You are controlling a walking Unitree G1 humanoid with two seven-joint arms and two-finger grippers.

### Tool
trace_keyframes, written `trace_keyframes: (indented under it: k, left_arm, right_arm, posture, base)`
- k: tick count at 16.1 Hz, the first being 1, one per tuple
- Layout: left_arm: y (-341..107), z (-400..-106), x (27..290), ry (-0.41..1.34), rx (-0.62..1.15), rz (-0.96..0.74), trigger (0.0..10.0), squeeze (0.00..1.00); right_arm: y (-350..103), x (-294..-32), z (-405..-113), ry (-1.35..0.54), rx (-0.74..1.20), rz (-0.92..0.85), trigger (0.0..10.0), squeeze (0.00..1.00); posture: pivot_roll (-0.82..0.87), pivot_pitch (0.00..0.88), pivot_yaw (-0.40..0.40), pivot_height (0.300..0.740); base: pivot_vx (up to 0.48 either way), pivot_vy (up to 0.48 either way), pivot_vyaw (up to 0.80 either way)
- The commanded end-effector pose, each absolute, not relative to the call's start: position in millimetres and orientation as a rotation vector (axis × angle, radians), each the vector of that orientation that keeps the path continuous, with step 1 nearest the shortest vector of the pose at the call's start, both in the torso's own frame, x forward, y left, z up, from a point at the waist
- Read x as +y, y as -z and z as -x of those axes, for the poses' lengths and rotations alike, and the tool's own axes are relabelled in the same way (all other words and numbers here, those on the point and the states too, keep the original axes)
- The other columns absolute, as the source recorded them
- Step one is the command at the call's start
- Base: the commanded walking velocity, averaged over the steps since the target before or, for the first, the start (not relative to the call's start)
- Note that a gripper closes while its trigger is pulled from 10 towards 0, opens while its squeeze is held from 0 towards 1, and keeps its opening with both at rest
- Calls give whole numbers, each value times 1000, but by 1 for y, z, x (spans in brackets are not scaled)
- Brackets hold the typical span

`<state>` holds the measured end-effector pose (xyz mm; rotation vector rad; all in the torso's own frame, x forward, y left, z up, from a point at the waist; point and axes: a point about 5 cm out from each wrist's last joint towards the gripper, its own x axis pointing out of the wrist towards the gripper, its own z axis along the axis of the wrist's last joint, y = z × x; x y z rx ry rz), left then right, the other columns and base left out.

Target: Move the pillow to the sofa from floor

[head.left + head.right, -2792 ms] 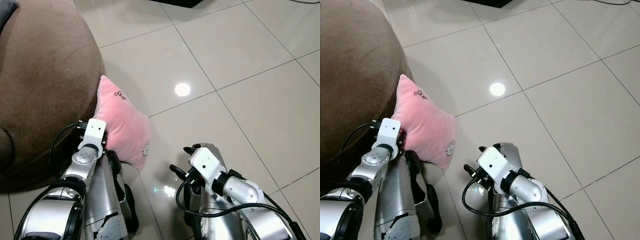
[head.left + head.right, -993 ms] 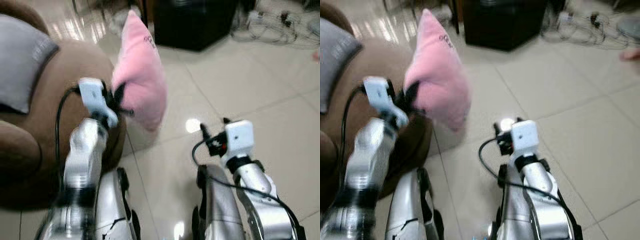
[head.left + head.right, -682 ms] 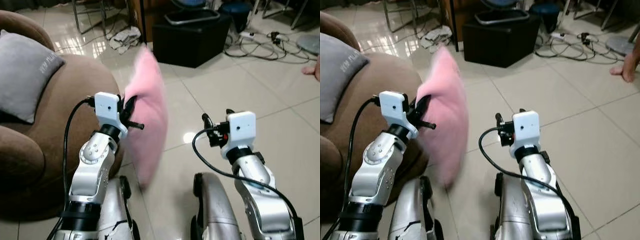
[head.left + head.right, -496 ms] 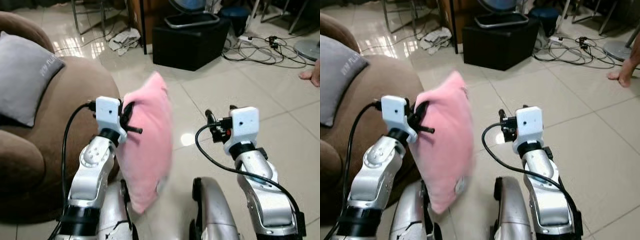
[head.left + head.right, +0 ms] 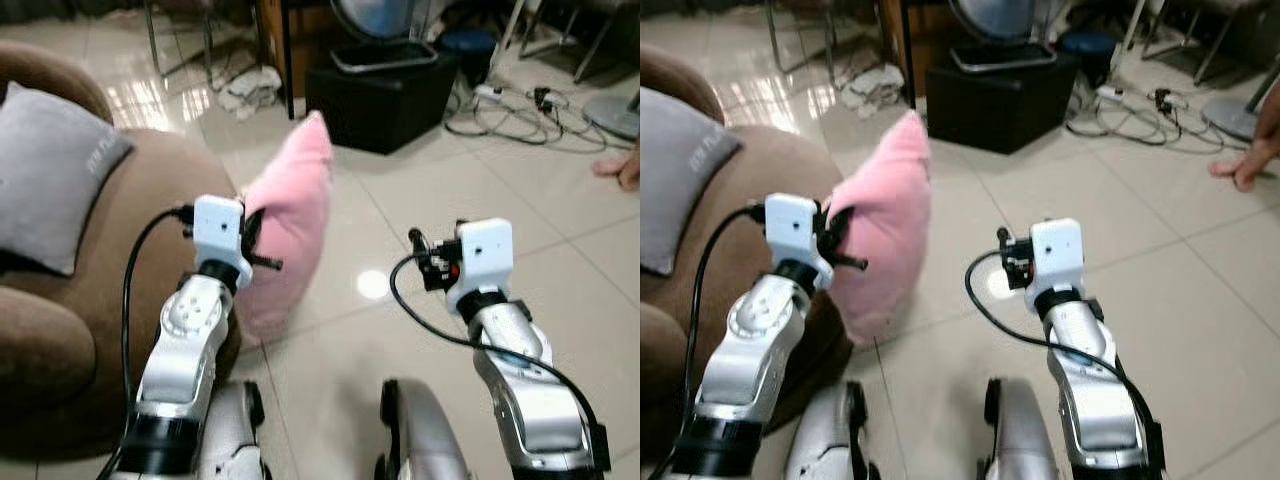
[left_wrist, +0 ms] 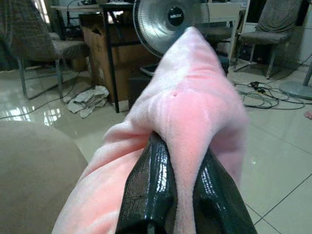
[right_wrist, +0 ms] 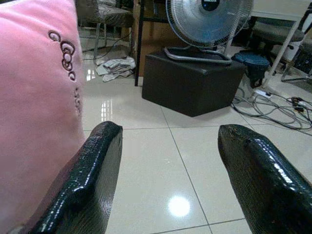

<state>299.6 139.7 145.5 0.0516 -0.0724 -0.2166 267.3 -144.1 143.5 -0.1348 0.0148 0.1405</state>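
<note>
1. Look at your left gripper. Its two black fingers are squeezed tight on a fold of the pink pillow.
2. The pillow is up in the air, off the floor. It hangs just beside the round edge of the brown sofa, with one corner pointing up.
3. Your right gripper is raised too, a bit to the right of the pillow. Its fingers are spread wide apart and hold nothing.
4. A grey cushion already lies on the sofa seat, well to the left of the pink one.
5. The floor is made of big shiny pale tiles. A bright spot of light shines on it between your two arms.
6. Farther back you can see a black box with a fan standing on top of it.
7. A crumpled cloth lies on the tiles near the box, and cables trail across the floor on the right.
8. A person's foot rests on the tiles at the far right.
</note>
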Motion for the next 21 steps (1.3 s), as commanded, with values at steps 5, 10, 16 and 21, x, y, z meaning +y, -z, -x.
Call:
trace_keyframes:
  k: [5,10,16,21]
  left_arm:
    - [-159,-300,136,213,-130,-75,10000,0]
    - [-161,-300,135,218,-143,-76,10000,0]
    - [-164,-303,134,222,-157,-85,10000,0]
    - [-167,-310,132,223,-168,-89,10000,0]
  right_arm:
    - [-140,-147,-266,-136,35,130,10000,0]
    - [-140,-147,-267,-138,38,131,10000,0]
    - [-135,-148,-266,-149,56,146,10000,0]
    - [-130,-146,-264,-171,72,218,10000,0]
  posture:
    - [-68,5,8,693]
    - [-70,0,6,723]
    - [-73,0,11,740]
    - [-78,0,18,740]
  base:
    - [0,0,0]
    - [0,0,0]
    - [0,0,0]
    - [268,0,124]
